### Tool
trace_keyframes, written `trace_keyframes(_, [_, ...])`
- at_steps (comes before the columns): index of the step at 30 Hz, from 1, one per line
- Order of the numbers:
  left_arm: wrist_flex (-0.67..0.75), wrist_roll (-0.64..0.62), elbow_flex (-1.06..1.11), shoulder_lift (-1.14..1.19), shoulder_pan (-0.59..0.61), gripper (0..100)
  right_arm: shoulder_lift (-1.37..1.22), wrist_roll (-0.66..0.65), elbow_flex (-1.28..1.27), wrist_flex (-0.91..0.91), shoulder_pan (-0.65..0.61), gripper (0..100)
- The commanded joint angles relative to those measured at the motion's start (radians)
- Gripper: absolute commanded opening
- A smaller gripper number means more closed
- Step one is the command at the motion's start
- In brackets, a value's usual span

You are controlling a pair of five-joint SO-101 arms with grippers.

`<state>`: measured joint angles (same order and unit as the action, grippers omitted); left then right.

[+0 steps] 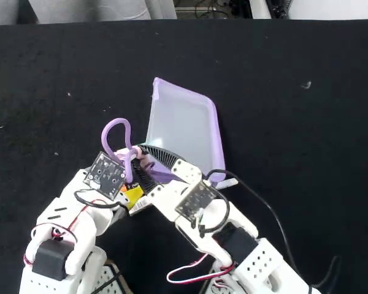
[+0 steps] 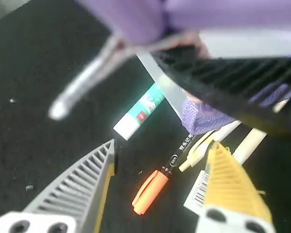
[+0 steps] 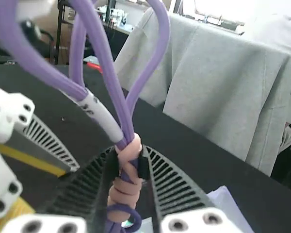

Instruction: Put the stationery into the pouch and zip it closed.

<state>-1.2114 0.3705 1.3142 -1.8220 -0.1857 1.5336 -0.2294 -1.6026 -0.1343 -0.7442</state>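
High view: the pouch, pale purple and translucent, lies flat near the middle of the black table; its purple cord loop rises from the near end. Both arms meet at that end; the right gripper, black-fingered, and the left gripper, yellow-trimmed, cover the pouch mouth.

Left wrist view: left gripper spread wide, holding nothing; on the table beneath it lie a white-and-green stick, a black marker with an orange cap, cream pens and a barcode label; a black finger of the other arm crosses above them, hiding the pens' far ends; the pouch sits just beyond.

Right wrist view: right gripper pressed together on the cord loop at its pink binding; a grey cloth hangs beyond the table.
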Motion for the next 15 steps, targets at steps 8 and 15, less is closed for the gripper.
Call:
trace_keyframes(8, [0.089, 0.017, -0.079, -0.005, -0.012, 30, -0.008, 0.008, 0.033, -0.002, 0.011, 1.1])
trace_keyframes(15, [0.275, 0.014, 0.042, -0.005, 0.025, 30, -0.008, 0.008, 0.030, -0.003, 0.009, 1.1])
